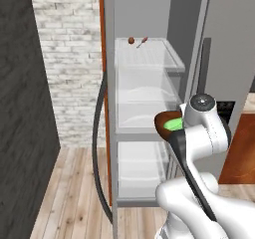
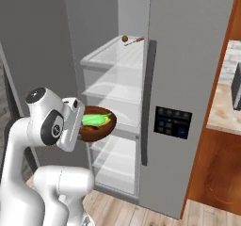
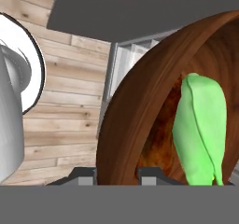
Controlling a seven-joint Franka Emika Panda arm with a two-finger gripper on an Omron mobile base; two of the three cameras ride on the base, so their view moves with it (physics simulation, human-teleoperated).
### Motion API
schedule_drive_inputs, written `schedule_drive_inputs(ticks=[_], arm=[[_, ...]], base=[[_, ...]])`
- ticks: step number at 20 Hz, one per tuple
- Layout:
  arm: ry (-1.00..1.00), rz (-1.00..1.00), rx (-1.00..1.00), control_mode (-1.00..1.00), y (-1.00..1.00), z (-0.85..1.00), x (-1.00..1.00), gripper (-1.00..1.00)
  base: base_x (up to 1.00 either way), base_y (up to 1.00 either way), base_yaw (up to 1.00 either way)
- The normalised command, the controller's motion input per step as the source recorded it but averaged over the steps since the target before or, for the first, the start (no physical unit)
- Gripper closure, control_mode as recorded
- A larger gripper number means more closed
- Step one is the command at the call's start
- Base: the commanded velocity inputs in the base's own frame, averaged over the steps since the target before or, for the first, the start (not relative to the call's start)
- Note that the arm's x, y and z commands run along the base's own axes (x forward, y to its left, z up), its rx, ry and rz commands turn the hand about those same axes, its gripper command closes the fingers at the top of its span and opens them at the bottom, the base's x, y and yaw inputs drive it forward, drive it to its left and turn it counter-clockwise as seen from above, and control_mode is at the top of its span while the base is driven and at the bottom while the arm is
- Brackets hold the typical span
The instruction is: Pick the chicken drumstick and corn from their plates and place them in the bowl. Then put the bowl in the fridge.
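Gripper point(image 3: 116, 174) pinches the rim of the bowl point(image 2: 96, 128) at the open fridge point(image 2: 188, 79); stiff, likely top-heavy with corn point(image 2: 97, 120) inside, so keep it level.

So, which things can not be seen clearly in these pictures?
- Chicken drumstick: not made out in the bowl; in the hand view the corn and the near wall hide the bottom.
- Gripper: fingertips cut by the hand view's bottom edge.
- Two small reddish things on the fridge top shelf: too small to name.
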Motion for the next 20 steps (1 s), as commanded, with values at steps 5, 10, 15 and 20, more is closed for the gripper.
schedule_drive_inputs(ticks=[5, 10, 15, 20], arm=[[0.00, 0.00, 0.00, 1.00, 0.00, 0.00, 0.00, 1.00], [0.00, 0.00, 0.00, 1.00, 0.00, 0.00, 0.00, 1.00], [0.00, 0.00, 0.00, 1.00, 0.00, 0.00, 0.00, 1.00], [0.00, 0.00, 0.00, 1.00, 0.00, 0.00, 0.00, 1.00]], base=[[0.68, 0.18, 0.02], [0.63, 0.00, -0.03], [0.67, -0.01, -0.16], [0.44, -0.34, -0.12]])
